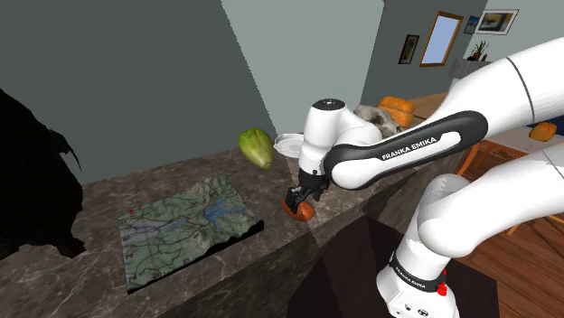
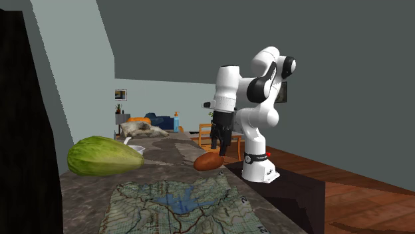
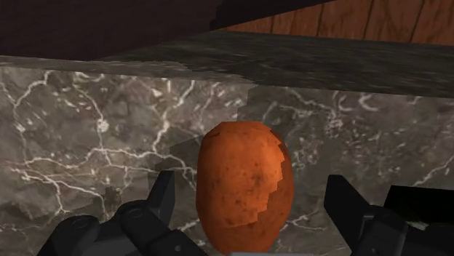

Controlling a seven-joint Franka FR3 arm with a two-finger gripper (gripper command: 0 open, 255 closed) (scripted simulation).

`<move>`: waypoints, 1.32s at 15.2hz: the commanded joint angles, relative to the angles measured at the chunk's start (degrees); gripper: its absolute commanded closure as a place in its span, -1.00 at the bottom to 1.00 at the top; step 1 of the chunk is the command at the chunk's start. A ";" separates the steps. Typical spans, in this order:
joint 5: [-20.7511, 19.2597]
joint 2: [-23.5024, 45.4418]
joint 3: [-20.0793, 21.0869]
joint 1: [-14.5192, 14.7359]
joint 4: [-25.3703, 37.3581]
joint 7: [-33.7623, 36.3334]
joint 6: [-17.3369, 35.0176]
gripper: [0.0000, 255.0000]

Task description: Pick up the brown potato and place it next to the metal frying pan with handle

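The brown potato [image 1: 303,211] lies on the dark marble counter [image 1: 181,176], close to the edge on the stand's side. My black gripper [image 1: 298,202] hangs straight down over it, open. In the wrist view the potato [image 3: 244,189] stands between the two fingers [image 3: 161,198], which are spread wide and do not touch it. From the second exterior view the potato [image 2: 210,161] rests just below the gripper [image 2: 218,146]. A white round pan-like dish [image 1: 289,143] sits farther back on the counter, beside the green vegetable; I cannot make out its handle.
A green cabbage-like vegetable [image 1: 256,146] lies at the back of the counter. A folded map [image 1: 185,226] is spread over the middle. A black area [image 1: 32,181] borders the shoulder view's left. The stand [image 2: 292,189] adjoins the counter edge.
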 commanded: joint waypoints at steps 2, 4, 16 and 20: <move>-0.09 2.40 0.62 -0.43 -1.30 0.33 3.74 -1.00; -0.13 2.85 0.72 -0.52 -1.50 0.38 4.39 -1.00; -0.14 2.86 0.71 -0.54 -1.50 0.37 4.38 1.00; -0.14 2.87 0.72 -0.53 -1.50 0.38 4.39 1.00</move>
